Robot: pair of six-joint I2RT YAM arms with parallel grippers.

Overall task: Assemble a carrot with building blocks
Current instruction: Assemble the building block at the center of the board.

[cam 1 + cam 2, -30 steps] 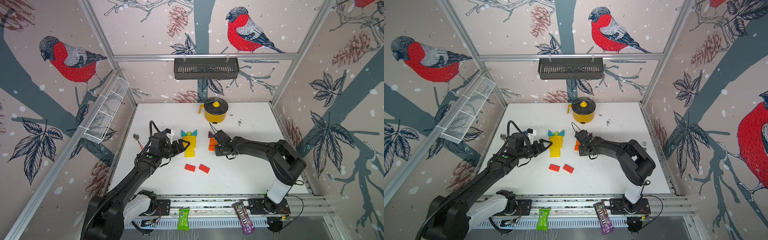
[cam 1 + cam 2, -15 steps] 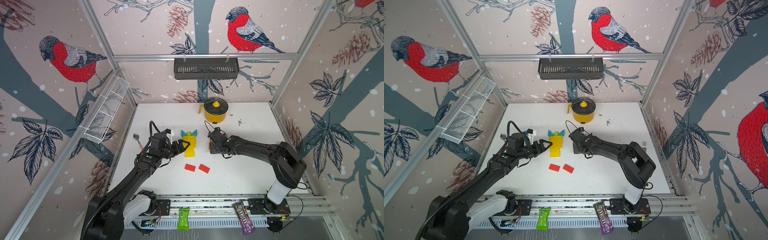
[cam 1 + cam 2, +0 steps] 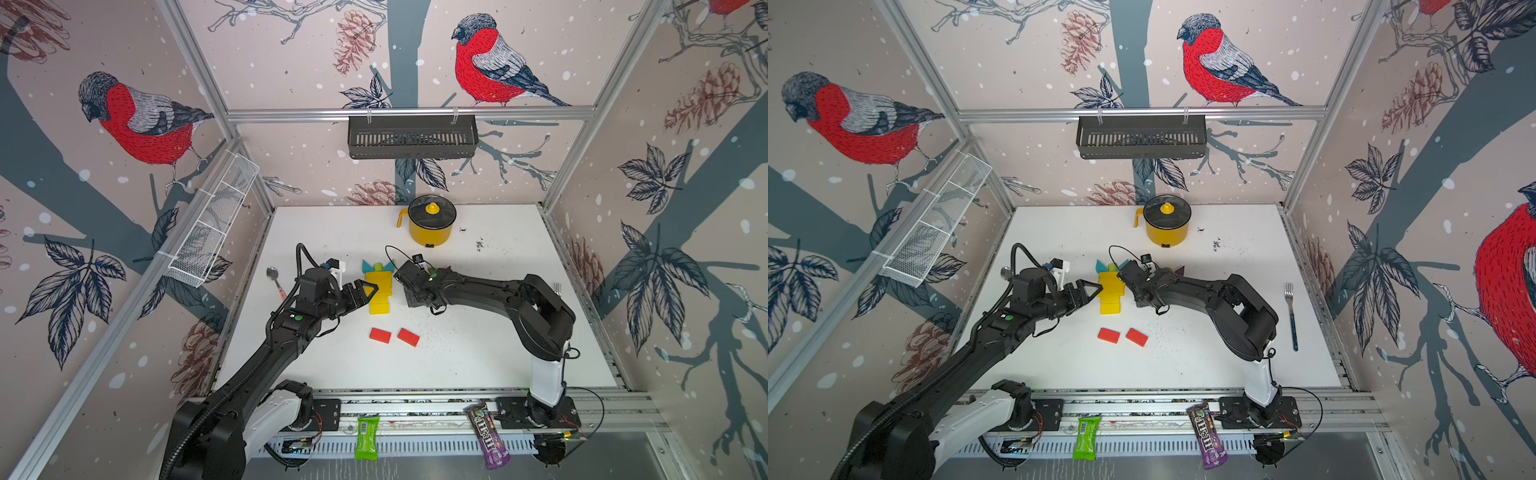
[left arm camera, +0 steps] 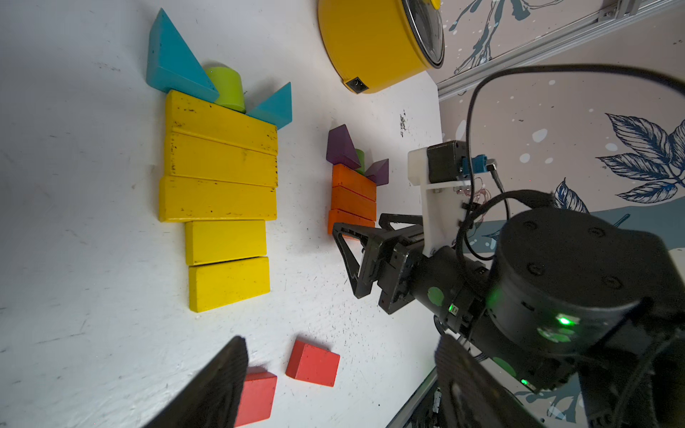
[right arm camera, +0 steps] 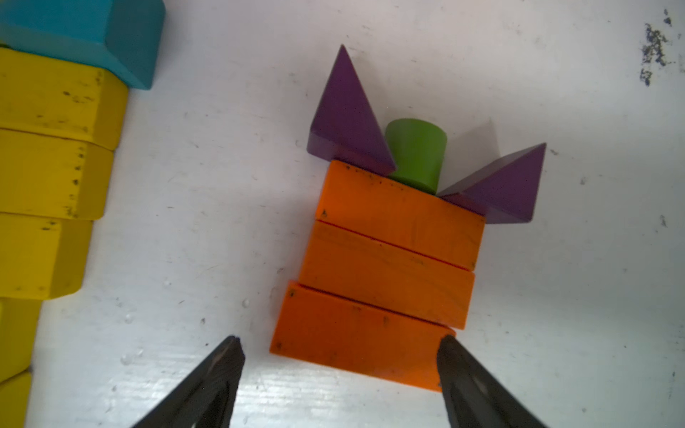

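Your right hand gapes empty astride lowest orange block, mid-frame; left hand open, empty. Orange rows look done; next, grab a red block, lower centre, for the tip.

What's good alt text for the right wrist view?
Three orange blocks lie edge to edge on the white table, with a green cylinder between two purple triangles at the far end. The right gripper has its jaws open astride the nearest block; yellow blocks lie alongside.
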